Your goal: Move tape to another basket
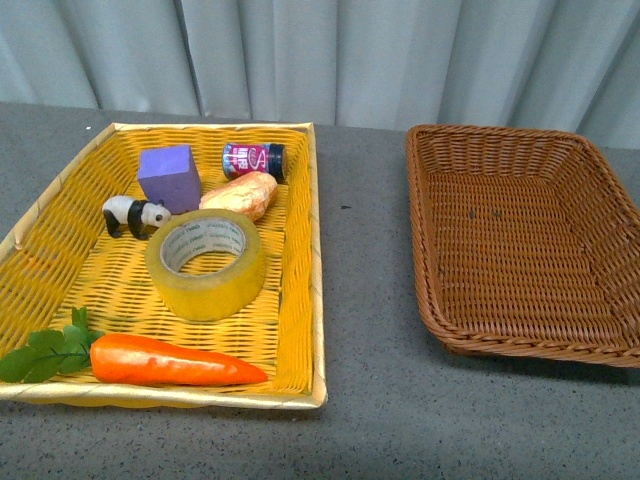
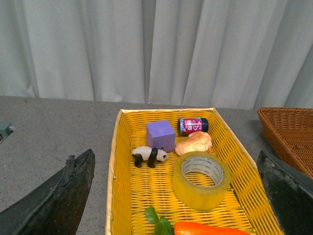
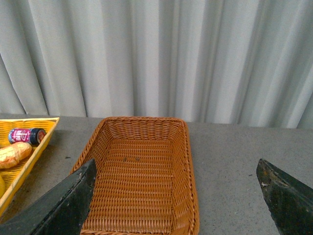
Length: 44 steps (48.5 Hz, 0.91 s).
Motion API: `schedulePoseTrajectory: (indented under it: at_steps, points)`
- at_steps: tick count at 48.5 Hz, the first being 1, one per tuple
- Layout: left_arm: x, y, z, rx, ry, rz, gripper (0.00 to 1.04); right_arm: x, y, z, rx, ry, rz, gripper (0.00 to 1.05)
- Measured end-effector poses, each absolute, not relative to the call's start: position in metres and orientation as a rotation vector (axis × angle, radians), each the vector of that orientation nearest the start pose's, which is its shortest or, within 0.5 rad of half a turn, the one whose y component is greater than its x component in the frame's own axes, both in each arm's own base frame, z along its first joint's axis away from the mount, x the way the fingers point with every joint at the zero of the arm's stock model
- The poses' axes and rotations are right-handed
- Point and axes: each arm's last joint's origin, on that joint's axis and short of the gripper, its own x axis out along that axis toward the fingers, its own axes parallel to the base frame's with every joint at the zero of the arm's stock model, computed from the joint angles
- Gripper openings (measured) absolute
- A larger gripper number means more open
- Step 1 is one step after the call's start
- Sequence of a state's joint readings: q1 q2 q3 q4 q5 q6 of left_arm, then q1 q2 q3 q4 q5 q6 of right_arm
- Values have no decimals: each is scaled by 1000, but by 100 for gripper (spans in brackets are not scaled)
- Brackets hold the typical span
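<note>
Both arms are out of the front view. The left gripper [image 2: 174,155] is spread wide and holds nothing, hanging above the near part of the yellow basket [image 1: 316,300]. The right gripper [image 3: 176,164] is also wide apart and empty, above the near end of the brown basket [image 1: 425,250]. The tape [image 1: 206,263] lies flat, hole up, about mid yellow basket, on the left of the grey table [image 1: 365,300]. The task is not started and the brown basket, on the right, is bare inside. There is clutter round the roll: a panda toy [image 1: 133,214] just beside it at far-left, a bread piece [image 1: 240,195] right at its far edge (touching or not, cannot tell), a purple block [image 1: 170,177] and a small can [image 1: 253,160] further back, and a carrot [image 1: 170,362] on the near side. Risks, as I judge them: a wide smooth roll may slip from a pinch across its outside. A finger down the core looks safer, but the outer finger coming down on the far side could shove the bread or panda. Lifting too low on the way right could catch the yellow basket's right rim and drag it. If let go tilted or on edge, the tape could roll up the brown basket's sloping wall and out. If it sticks to the pads, the release goes wrong.
</note>
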<state>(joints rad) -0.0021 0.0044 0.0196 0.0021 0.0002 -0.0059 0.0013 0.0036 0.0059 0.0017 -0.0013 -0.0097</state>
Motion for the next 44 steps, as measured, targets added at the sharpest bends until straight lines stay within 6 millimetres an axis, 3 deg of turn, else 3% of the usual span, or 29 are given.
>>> schedulePoseTrajectory:
  at_steps: [44]
  points:
    - [97, 0, 170, -6, -17, -2, 98, 98, 0, 165, -10, -4, 3, 96]
